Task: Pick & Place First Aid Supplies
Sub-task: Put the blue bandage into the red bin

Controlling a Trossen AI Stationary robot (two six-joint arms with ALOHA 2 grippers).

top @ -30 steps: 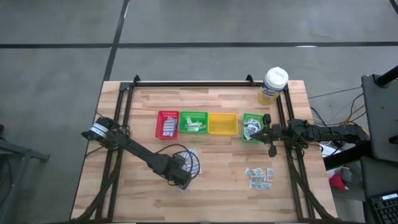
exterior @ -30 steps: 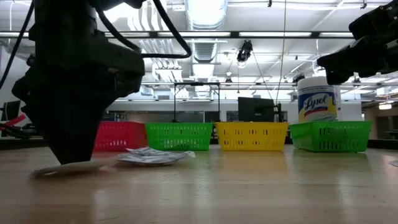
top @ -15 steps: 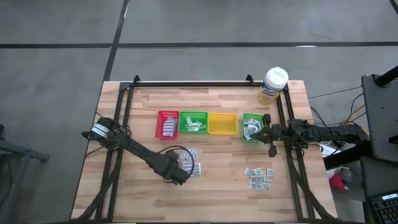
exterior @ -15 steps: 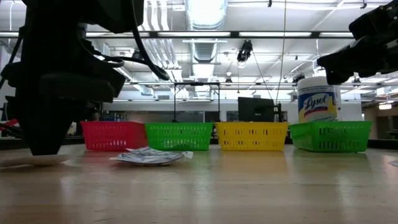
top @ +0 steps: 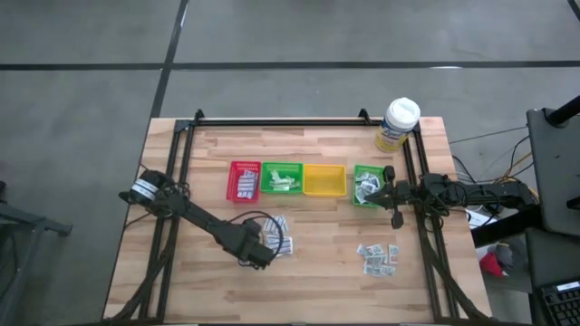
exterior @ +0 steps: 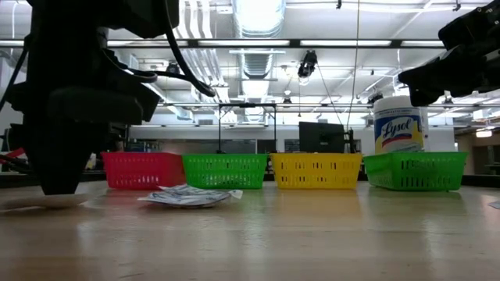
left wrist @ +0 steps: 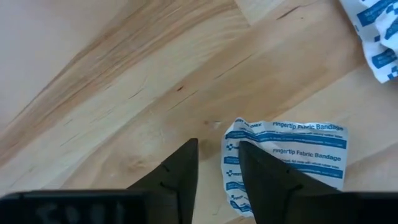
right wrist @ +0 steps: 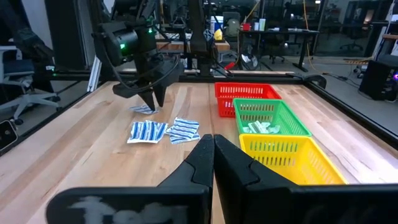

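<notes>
Pick step: left gripper straddling the crumpled edge of 1 fingertip bandage packet on the table, jaws apart, not yet gripping. Needing closure, then lifting. Right gripper waiting shut beside trays.

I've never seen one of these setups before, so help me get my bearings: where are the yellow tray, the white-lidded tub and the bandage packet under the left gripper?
yellow tray (top: 323,180), high view, on its bare floor.
white-lidded tub (top: 400,115), high view, on its white lid.
bandage packet (left wrist: 298,152), left wrist view, on its printed face beside the fingers.
</notes>
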